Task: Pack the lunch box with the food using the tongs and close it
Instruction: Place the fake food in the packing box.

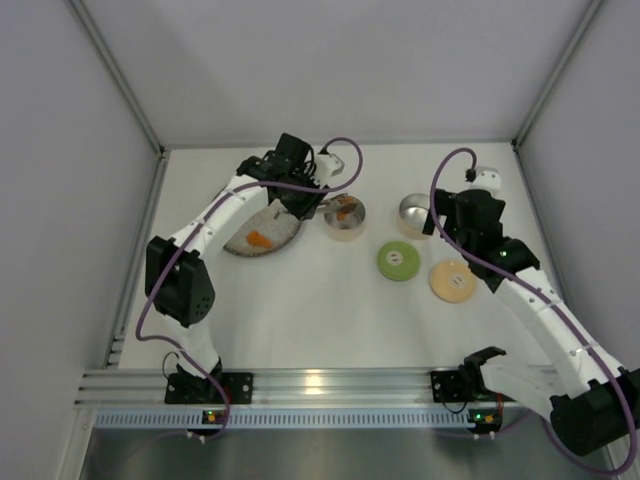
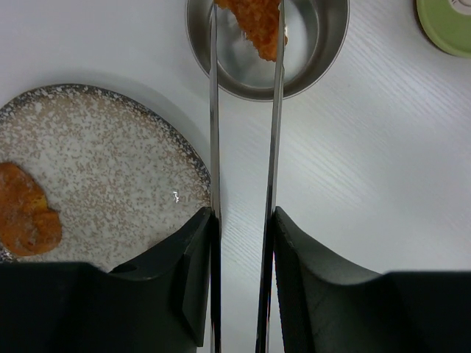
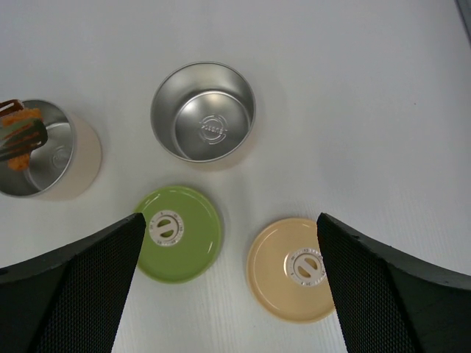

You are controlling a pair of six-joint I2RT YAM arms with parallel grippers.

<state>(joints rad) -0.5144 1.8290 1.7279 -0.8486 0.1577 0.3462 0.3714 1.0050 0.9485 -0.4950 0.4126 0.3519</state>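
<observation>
**Left arm.** Your left pincer [image 2: 243,283] is pinching the tongs [image 2: 214,147]. Its two black fingers [image 2: 193,279] press on the outsides of the two silver arms, which run forward from it nearly parallel. At their far tips the tongs grip an orange chunk [image 2: 257,29], held over the open mouth of a steel tin [image 2: 327,62]. You cannot tell whether the chunk touches the tin's floor. The tin stands just beyond the rim of the speckled plate [image 2: 110,162]. On the plate a second chunk [image 2: 26,217] lies to the left, well apart from the pincer.

**Right arm.** Your right pincer [image 3: 228,217] is spread wide and holds nothing. It hangs above the white bench [image 3: 368,88]. The green lid [image 3: 179,233] and the tan lid [image 3: 294,268] lie flat below it, side by side but apart, white centres up. Beyond them stands a second tin [image 3: 204,110], empty and uncovered.

**Views compared.** Only the left wrist view shows the grip on the tongs, and it catches just a sliver of the green lid. Only the right wrist and top views show the inside of the empty tin. Only the top view shows both arms at once, with the plate and the two tins in a row and the lids nearer the arm bases.
</observation>
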